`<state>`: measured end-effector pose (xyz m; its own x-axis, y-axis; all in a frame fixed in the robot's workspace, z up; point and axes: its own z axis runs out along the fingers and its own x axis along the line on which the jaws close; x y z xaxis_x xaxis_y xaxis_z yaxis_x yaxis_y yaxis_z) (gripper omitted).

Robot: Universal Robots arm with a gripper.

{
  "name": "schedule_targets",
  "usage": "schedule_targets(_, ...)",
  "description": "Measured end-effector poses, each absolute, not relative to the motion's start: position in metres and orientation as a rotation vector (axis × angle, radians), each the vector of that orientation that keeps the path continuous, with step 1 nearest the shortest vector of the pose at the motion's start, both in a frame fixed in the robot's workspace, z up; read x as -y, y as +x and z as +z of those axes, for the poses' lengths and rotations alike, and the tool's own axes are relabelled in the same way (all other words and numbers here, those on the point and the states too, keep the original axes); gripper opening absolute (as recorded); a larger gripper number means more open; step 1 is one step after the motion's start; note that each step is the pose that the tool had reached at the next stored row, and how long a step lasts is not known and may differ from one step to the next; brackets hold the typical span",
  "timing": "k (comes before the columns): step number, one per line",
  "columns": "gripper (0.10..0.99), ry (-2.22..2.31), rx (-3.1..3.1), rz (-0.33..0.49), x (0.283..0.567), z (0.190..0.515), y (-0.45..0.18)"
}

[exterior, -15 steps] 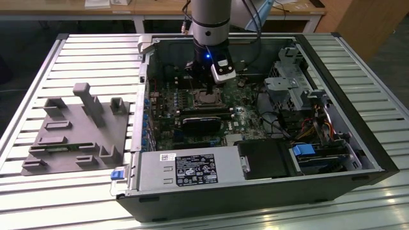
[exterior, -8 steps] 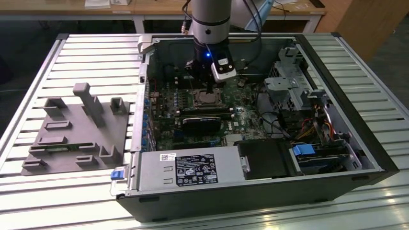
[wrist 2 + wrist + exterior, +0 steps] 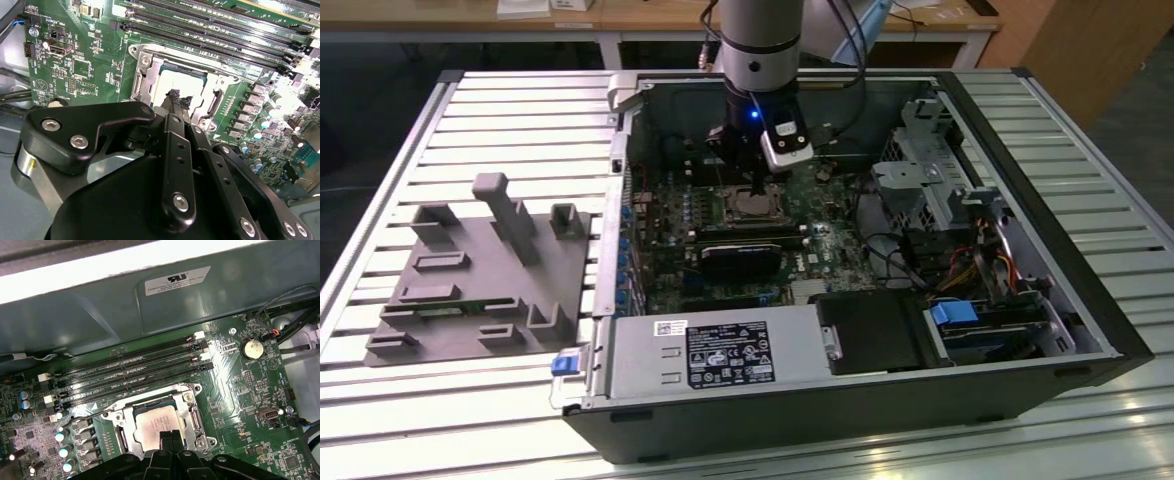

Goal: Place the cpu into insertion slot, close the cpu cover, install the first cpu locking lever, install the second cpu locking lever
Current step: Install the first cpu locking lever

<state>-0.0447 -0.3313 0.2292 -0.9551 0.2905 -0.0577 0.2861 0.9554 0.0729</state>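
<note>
**Exterior view.** We see one robot arm [image 3: 758, 40] reaching down into one open computer case [image 3: 1067, 300], which lies on a slatted table [image 3: 400, 420]. Inside the case we count one green board [image 3: 667, 215], one socket [image 3: 732, 207], one black block [image 3: 740, 262] and one power supply [image 3: 707, 350]. One grey holder [image 3: 480, 270] stands on the table just beside the case, at the exterior view's left. We cannot tell what its pockets hold. The gripper [image 3: 754, 188] hangs directly over the socket.

**Second wrist view.** One pale chip [image 3: 182, 79] sits in the socket. One silver cover plate [image 3: 142, 82] lies flat around the chip and frames its face. We count four long memory slots [image 3: 200, 35] just beyond the socket. The two black fingers [image 3: 173, 96] are drawn close together with nothing gripped between them. Their tips are at the chip's near edge, and we cannot tell whether they touch it.

**First wrist view.** Here we count the same single chip [image 3: 152, 422] in its socket, with the cover plate [image 3: 190, 412] down over its edges. The four memory slots [image 3: 130, 372] run side by side next to it, and one round battery [image 3: 251, 348] sits well apart on the board. One thin wire lever [image 3: 85, 416] runs out from the socket's corner. We cannot tell whether it is hooked down. The gripper [image 3: 170, 436] shows a hairline gap between its fingers, which are poised at the chip's edge and hold nothing.
</note>
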Motion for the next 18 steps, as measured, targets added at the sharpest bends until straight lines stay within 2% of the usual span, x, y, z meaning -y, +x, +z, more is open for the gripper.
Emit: schedule_targets(18, 0.102, 0.449, -3.039, 0.098, 0.331, 0.251, -0.045)
